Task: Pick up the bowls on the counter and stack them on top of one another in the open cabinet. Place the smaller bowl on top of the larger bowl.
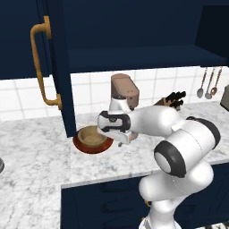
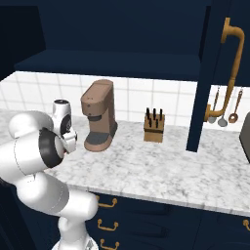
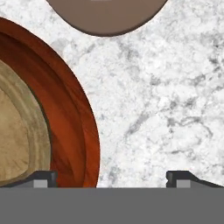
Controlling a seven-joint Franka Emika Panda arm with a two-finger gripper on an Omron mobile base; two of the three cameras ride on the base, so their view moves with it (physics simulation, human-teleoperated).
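The smaller bowl (image 1: 91, 135), tan, rests inside the larger bowl (image 1: 80, 144), reddish-brown, on the counter (image 1: 40, 152) just below the open cabinet's door (image 1: 60, 67). In the hand view the larger bowl (image 3: 74, 131) curves along the left side with the smaller bowl (image 3: 22, 131) nested in it. My gripper (image 3: 111, 179) is open wide, just to the right of the bowls. One fingertip (image 3: 43, 178) is over the larger bowl's rim and the other is over bare marble. In the left base view the gripper (image 1: 120, 142) points down beside the stack. The open cabinet's shelf (image 1: 134, 58) is above.
A brown coffee machine (image 1: 125, 91) stands right behind the hand, its base (image 3: 105, 13) close in the hand view. A knife block (image 2: 154, 126) sits further along the wall. Utensils (image 2: 224, 105) hang by the door (image 2: 210, 73). The brass handle (image 1: 40, 67) sticks out.
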